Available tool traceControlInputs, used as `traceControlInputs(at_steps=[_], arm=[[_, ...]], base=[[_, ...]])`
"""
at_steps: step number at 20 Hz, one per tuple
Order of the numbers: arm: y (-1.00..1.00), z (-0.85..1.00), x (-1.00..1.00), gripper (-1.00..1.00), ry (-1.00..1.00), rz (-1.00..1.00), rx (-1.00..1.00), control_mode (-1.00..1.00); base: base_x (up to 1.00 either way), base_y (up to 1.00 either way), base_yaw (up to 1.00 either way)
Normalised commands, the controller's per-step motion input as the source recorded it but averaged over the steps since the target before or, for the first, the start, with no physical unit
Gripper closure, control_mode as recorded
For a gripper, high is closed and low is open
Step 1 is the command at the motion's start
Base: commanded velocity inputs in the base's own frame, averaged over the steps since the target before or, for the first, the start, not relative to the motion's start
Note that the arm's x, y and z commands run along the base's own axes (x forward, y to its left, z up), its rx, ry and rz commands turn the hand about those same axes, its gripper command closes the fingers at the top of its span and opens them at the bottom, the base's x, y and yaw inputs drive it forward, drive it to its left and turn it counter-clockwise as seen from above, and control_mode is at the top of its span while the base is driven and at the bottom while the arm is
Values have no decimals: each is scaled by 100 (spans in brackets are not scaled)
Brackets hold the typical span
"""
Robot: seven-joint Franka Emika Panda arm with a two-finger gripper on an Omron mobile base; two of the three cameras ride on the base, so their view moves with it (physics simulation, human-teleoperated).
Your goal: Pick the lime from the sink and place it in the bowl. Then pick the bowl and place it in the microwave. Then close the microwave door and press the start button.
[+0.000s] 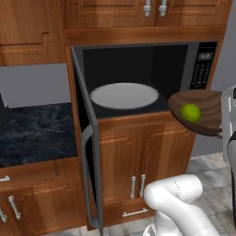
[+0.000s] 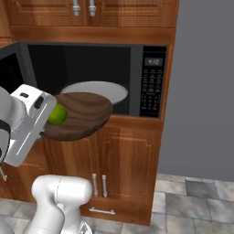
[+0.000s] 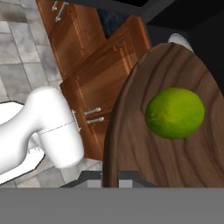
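Left of the hand: dark stone worktop [image 1: 32, 133], then the microwave door [image 1: 87, 152] swung fully open, edge-on, its bar handle [image 1: 85, 175] toward the robot. Microwave [image 1: 138, 78] cavity is open and dark, pale turntable plate [image 1: 124, 95] lying flat inside. Keypad strip [image 2: 152, 87] on the microwave's right side.

Bowl [image 1: 198, 110] is held in the air in front of the microwave opening, outside it, at about the height of the cavity floor — tilted slightly. Lime [image 1: 191, 112] sits inside the bowl, just ahead of the hand, resting on the wood.

Hand [image 3: 111, 181] sits at the bowl's near rim – in the hand view the rim runs down between the finger tips, so it's clamped on the bowl rim. In the right base view the hand's white body covers the bowl's left edge and part of the lime.

Below: wooden cabinet doors [image 2: 123, 160] with metal pulls, grey tile floor [image 2: 196, 201] to the right.
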Motion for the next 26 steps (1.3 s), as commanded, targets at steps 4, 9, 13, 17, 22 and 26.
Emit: traceControlInputs(at_steps=[4,9,13,17,22,26], arm=[[0,0,0,100,0,0,0,100],[0,0,0,100,0,0,0,100],[0,0,0,100,0,0,0,100],[2,-3,3,100,1,1,0,-100],[9,-31,62,100,0,11,0,-100],[0,-35,100,100,0,9,0,-100]], base=[[6,11,18],[0,3,11],[0,4,4],[4,5,4],[0,0,0],[0,0,0]])
